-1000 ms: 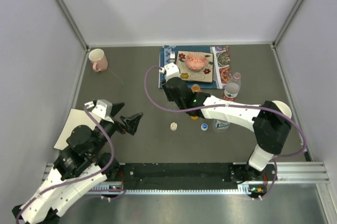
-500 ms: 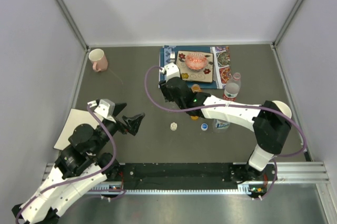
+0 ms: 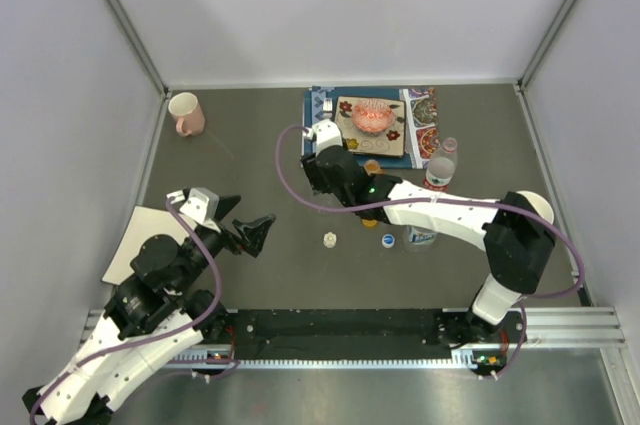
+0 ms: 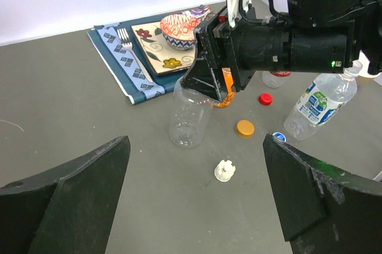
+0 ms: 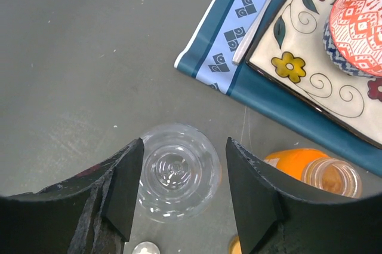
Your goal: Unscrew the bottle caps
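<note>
The plain clear bottle (image 4: pixel 191 116) stands upright with its neck open. My right gripper (image 5: pixel 182 153) is open just above it, one finger on each side of the bottle (image 5: pixel 178 179), with a gap on both sides. The short orange bottle (image 5: pixel 316 173) stands open beside it. The white cap (image 4: pixel 225 171), orange cap (image 4: pixel 245 127), blue cap (image 4: pixel 279 137) and red cap (image 4: pixel 265 98) lie loose on the table. The blue-white label bottle (image 4: pixel 316 104) stands to the right. The red label bottle (image 3: pixel 440 167) stands further back. My left gripper (image 4: pixel 196 146) is open and empty, well short of the white cap.
A blue placemat (image 3: pixel 315 130) with a plate, a patterned bowl (image 3: pixel 370 117) and a fork lies at the back. A pink mug (image 3: pixel 186 113) stands at the back left. A white sheet (image 3: pixel 135 240) lies by the left arm. Grey walls enclose the table.
</note>
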You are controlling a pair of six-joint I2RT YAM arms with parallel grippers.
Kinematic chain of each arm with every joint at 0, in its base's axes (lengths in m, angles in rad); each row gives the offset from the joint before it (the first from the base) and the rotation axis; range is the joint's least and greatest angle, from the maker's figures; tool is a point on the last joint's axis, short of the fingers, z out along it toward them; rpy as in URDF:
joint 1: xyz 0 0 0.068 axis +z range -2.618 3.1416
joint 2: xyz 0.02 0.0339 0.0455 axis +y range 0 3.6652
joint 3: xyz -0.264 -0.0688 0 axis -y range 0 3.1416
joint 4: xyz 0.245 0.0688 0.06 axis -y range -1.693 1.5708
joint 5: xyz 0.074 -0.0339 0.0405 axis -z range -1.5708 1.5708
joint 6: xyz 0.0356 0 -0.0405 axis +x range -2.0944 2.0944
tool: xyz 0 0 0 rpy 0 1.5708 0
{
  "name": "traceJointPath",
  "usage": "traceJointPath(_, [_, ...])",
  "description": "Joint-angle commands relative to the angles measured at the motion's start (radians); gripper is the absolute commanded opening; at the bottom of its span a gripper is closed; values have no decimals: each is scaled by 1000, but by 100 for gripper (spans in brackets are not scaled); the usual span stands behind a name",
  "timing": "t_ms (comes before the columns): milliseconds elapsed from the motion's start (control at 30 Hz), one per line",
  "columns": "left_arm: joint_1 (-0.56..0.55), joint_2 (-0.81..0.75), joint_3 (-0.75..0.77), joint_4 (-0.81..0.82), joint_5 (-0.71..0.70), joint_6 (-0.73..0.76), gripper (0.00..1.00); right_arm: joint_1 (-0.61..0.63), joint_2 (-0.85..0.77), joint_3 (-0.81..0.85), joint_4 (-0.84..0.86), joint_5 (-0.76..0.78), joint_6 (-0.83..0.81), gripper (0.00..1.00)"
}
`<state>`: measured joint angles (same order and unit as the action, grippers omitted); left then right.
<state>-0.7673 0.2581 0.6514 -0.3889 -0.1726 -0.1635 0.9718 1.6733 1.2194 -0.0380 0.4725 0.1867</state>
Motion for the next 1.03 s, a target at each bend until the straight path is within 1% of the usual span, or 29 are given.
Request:
traceJointPath(0, [2, 12, -1, 51, -1, -13, 99, 2, -92, 75, 1, -11, -10, 59])
traceJointPath(133, [3, 15, 2, 51, -5, -13, 99, 18, -147, 120, -25, -5, -46, 62])
traceJointPath(233, [2, 20, 7, 51, -8, -21, 99, 28, -213, 173, -75, 15, -75, 64])
traceJointPath(333, [2, 39, 13, 50, -42, -48, 99, 30, -322, 190, -132, 54, -110, 65])
traceJointPath(367, [2, 52, 13, 51, -54, -56, 99, 30, -390, 190, -147, 90, -119, 66])
traceJointPath(467, [3, 144, 36, 67, -79, -131, 99, 30, -496, 148, -207, 149, -159, 68])
traceJointPath(500, [3, 211, 53, 55, -93, -169, 99, 30, -571, 129, -217, 159, -173, 68])
traceJointPath(533, [3, 243, 91, 35, -106, -232, 99, 31, -608, 91, -235, 170, -176, 68])
traceJointPath(567, [3, 278, 111, 4, -137, -260, 99, 30, -641, 72, -244, 185, -178, 70])
traceJointPath(600, [3, 337, 129, -16, -148, -286, 99, 30, -706, 56, -255, 193, -173, 70])
traceJointPath(633, [3, 363, 163, -27, -154, -319, 99, 30, -736, 33, -269, 202, -167, 71])
traceJointPath(700, [3, 414, 183, -36, -145, -327, 99, 30, -786, 14, -310, 206, -147, 72])
traceJointPath(733, [2, 421, 189, -36, -143, -340, 99, 31, -826, 2, -321, 209, -139, 73])
traceJointPath(900, [2, 415, 157, 59, -114, -327, 99, 30, -888, -14, -407, 216, -107, 75])
traceJointPath(967, [3, 421, 165, 59, -125, -330, 99, 31, -909, -26, -408, 216, -96, 77])
traceJointPath(1000, [3, 432, 181, 35, -133, -330, 99, 30, -914, -32, -408, 215, -93, 78])
